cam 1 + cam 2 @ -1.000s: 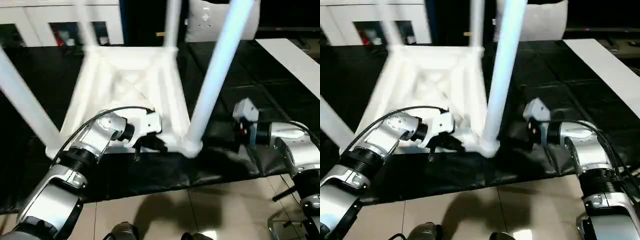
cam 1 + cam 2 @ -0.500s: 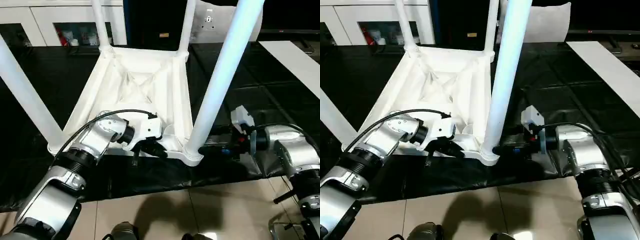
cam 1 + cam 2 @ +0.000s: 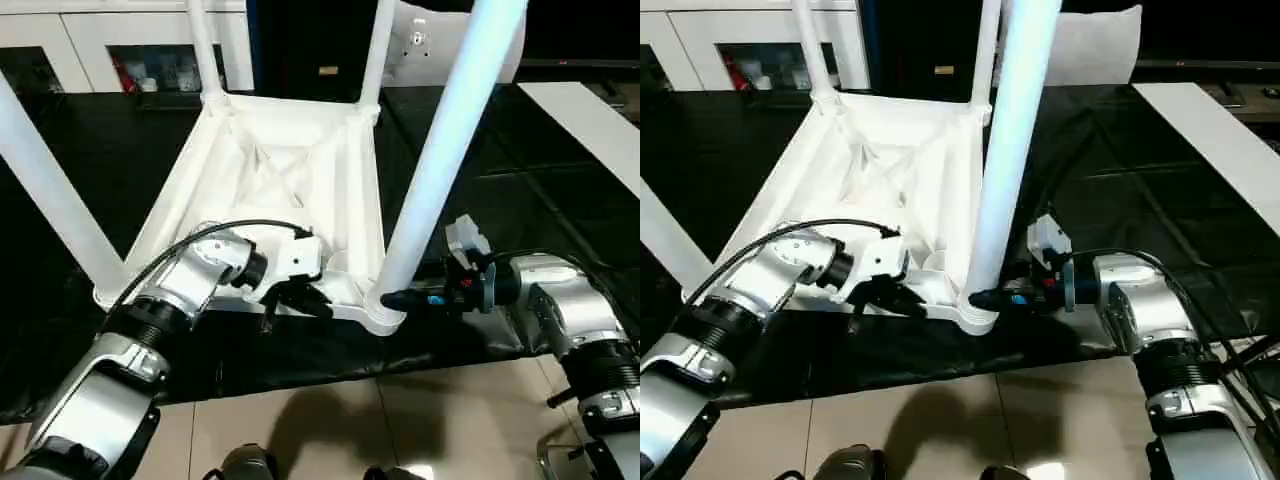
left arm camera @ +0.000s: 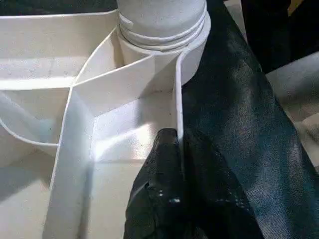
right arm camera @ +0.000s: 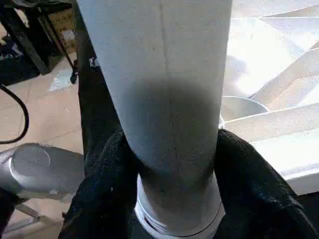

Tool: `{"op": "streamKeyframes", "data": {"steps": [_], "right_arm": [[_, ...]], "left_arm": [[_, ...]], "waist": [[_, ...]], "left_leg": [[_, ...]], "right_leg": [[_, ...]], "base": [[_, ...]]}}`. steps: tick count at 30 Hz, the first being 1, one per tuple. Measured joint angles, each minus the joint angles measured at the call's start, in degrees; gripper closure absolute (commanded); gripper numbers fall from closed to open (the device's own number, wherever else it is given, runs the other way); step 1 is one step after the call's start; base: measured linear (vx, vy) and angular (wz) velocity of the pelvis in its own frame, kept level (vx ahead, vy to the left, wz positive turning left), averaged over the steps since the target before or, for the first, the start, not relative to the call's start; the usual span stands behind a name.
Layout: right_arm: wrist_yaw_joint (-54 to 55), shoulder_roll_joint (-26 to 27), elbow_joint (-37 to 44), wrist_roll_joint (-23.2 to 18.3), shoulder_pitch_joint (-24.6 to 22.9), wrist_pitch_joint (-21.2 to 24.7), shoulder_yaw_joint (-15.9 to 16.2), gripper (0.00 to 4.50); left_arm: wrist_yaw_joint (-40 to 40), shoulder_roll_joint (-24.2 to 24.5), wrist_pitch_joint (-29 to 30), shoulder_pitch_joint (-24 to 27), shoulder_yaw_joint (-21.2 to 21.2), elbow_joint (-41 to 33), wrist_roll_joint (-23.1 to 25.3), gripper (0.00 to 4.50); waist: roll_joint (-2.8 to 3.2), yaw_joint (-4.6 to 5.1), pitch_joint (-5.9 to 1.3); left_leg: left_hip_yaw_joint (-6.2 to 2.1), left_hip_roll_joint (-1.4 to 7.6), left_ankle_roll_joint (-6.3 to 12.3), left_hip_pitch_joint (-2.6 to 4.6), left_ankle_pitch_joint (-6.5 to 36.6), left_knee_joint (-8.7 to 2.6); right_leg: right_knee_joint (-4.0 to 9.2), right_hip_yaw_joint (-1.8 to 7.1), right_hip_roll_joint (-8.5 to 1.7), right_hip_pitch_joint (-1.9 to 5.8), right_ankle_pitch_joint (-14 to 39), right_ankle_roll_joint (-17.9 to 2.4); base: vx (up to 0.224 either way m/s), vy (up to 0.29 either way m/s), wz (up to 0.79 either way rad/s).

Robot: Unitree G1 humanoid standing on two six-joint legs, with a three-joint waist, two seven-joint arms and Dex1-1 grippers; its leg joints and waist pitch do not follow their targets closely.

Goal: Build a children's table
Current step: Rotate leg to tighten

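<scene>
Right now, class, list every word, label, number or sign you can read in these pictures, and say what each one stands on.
None can be read.
White cabinet: items behind the dark glass, any labels too small to read.
Small yellowish tag on the dark panel: too blurred to read.
Children's table: plain, no print.

Black sheeting (image 3: pixel 300 350) spread over beige tiled floor (image 3: pixel 400 420). White cabinet (image 3: pixel 110 45) with dark glass compartments along far wall. Pale strip (image 3: pixel 590 120) laid across sheeting at far right.
</scene>
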State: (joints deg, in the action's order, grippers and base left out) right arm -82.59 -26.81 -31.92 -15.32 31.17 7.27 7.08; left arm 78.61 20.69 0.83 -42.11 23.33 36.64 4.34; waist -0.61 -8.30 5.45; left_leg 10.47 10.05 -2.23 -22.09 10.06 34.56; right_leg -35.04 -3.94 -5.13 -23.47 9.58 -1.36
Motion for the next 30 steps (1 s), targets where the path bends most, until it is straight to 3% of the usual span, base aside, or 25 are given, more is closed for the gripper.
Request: {"op": "streamKeyframes", "data": {"steps": [4, 9, 15, 20, 25, 26, 30], "right_arm": [[0.07, 0.02, 0.96, -0.17, -0.31, 1.71, -0.15, 2.59], [6.65, 1.16, 3.83, 0.02, -1.24, 6.18, -1.48, 2.59], [23.08, 6.14, 3.55, 3.23, -0.45, 7.76, -4.88, 2.59], [44.25, 14.13, -0.35, 6.72, 5.50, 12.07, -8.43, 2.60], [54.94, 17.82, -4.38, 8.21, 9.43, 11.36, -9.80, 2.60], [55.35, 17.90, -4.86, 8.67, 9.54, 10.31, -9.77, 2.05], [54.97, 18.26, -5.62, 9.41, 9.57, 8.08, -9.71, 1.85]], "left_arm": [[0.03, 0.01, 1.38, 0.65, -0.54, -1.03, -0.25, 4.50], [-3.58, -1.80, 7.73, 0.65, -2.91, -1.27, -0.25, 4.50], [-15.43, -6.38, 16.45, 0.45, -5.89, -1.30, -0.05, 4.50], [-31.17, -13.39, 23.41, -1.75, -10.21, 0.53, 1.71, 4.50], [-39.10, -17.04, 25.07, -2.81, -12.29, 1.55, 1.68, 4.50], [-39.77, -17.38, 25.09, -2.84, -12.32, 1.53, 1.68, 4.50], [-40.33, -17.57, 25.28, -2.84, -12.31, 1.13, 1.80, 4.50]], "waist": [[0.00, 0.04, 0.00], [0.03, 0.25, -0.02], [0.05, 3.45, -0.03], [0.03, 5.34, -0.01], [0.03, 5.42, -0.02], [0.03, 5.13, -0.02], [0.03, 4.74, -0.02]], "left_leg": [[0.00, 0.00, 0.00, 0.00, 0.00, 0.00], [0.01, -0.01, 0.04, 0.10, -0.04, 0.01], [0.01, -0.02, -0.10, 0.26, -0.12, 0.00], [0.01, -0.01, -0.22, 0.07, -0.22, -0.05], [0.01, 0.00, -0.14, -0.14, -0.24, -0.28], [0.01, 0.00, 0.14, -0.16, -0.33, -0.32], [0.07, 0.00, 0.33, -0.22, -0.22, -0.34]], "right_leg": [[0.01, 0.00, 0.00, 0.00, 0.00, 0.00], [-0.03, 0.02, 0.00, 0.06, -0.01, -0.01], [0.05, 0.01, -0.03, 0.05, 0.16, 0.30], [0.00, -0.02, -0.02, -0.35, -0.12, 0.34], [0.07, -0.09, 0.00, -0.61, -0.33, 0.11], [0.09, -0.11, 0.00, -0.62, -0.25, 0.18], [0.10, -0.11, -0.01, -0.69, -0.13, 0.13]], "base": [[0.000, 0.000, 0.00], [0.000, 0.000, 0.00], [0.000, 0.000, 0.00], [0.000, 0.000, 0.00], [0.000, 0.000, 0.00], [0.000, 0.000, 0.00], [0.000, 0.000, 0.00]]}}
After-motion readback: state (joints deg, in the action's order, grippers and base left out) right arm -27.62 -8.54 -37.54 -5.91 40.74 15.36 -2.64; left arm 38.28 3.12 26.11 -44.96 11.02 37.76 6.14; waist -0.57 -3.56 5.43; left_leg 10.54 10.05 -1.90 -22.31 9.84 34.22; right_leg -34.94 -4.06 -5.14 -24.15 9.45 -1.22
